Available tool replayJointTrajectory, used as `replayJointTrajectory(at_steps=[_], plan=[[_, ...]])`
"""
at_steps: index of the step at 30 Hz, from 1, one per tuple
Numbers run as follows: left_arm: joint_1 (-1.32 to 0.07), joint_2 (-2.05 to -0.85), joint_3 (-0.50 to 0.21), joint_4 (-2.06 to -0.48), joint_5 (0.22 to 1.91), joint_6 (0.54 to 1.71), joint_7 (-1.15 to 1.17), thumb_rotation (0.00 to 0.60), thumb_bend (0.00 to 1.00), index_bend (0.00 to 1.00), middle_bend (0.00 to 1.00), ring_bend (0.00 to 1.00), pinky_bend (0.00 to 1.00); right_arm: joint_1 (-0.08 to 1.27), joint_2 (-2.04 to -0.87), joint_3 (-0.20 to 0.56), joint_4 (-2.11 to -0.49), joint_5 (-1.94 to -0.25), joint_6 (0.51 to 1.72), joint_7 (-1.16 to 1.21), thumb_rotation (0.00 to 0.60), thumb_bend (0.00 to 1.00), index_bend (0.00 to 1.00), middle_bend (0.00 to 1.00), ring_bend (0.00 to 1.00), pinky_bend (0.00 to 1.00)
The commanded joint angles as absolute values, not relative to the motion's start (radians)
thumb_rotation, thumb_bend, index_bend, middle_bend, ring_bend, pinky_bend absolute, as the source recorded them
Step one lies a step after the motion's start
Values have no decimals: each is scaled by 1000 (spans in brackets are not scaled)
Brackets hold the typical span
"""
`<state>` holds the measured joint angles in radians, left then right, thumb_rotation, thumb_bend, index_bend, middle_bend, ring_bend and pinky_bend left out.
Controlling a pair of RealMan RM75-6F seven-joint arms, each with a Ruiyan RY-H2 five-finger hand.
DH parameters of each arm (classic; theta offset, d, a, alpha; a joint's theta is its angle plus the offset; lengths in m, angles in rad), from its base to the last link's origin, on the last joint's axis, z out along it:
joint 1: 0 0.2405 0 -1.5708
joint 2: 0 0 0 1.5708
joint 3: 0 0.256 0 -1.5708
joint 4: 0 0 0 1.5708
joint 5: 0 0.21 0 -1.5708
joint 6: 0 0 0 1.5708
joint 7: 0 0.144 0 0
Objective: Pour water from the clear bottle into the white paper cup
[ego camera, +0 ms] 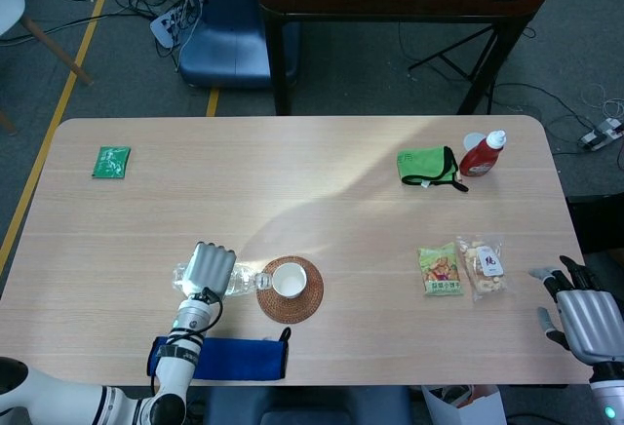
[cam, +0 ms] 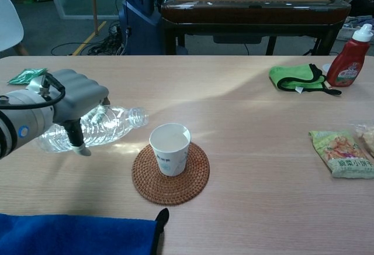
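Pale wood-grain laminate forms the table (cam: 245,167), smooth and matt, with soft patches of light across it. Nearest the robot, a blue cloth (cam: 70,234) of soft towelling is laid along the front edge, a black loop at its end. Just beyond it, a round woven coaster (cam: 170,179) of brown fibre is seen, and the white paper cup (cam: 170,148) is stood upright on it, tapered, its mouth open.

To the left of the cup, the clear bottle (cam: 96,127) is gripped around its middle by the left hand (cam: 70,100), whose grey fingers are wrapped over the top of the ribbed, crinkled plastic. The bottle is held nearly on its side, its neck pointed toward the cup and close to the rim but short of it.

At the right front edge, the right hand (ego camera: 585,313) is held with fingers spread and nothing in it.

Two glossy snack packets (ego camera: 462,268) are laid mid-right. Farther back are a green cloth (cam: 297,77), a red sauce bottle (cam: 349,56) and a small green sachet (ego camera: 110,162).
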<state>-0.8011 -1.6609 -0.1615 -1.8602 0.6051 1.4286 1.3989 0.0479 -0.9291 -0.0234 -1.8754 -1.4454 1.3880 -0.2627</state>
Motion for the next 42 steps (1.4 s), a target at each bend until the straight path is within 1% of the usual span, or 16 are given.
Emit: replayJointTrajectory(at_steps=[1,13,26,42], plan=[[-823,-1675,-166,-1859,581,1453,1429,600,30,717,787,490,500,47,-928,-23,-1876,-1447,1389,-261,600,452,267,265,76,155],[-877,-1707,-170,-1833,514,1515,1497,600,31,718,788,490,505,45,-922,-22,-1878,-1447,1390,-253,600,452,267,265,76,155],[-921,-1730,-174,-1839,456,1587,1570,600,31,718,789,490,506,45,-922,-20,-1878,-1445,1388,-253,600,452,266,265,76,155],[-967,-1752,-168,-1833,429,1607,1609,600,32,718,789,490,506,44,-919,-20,-1878,-1446,1387,-248,600,452,267,265,76,155]])
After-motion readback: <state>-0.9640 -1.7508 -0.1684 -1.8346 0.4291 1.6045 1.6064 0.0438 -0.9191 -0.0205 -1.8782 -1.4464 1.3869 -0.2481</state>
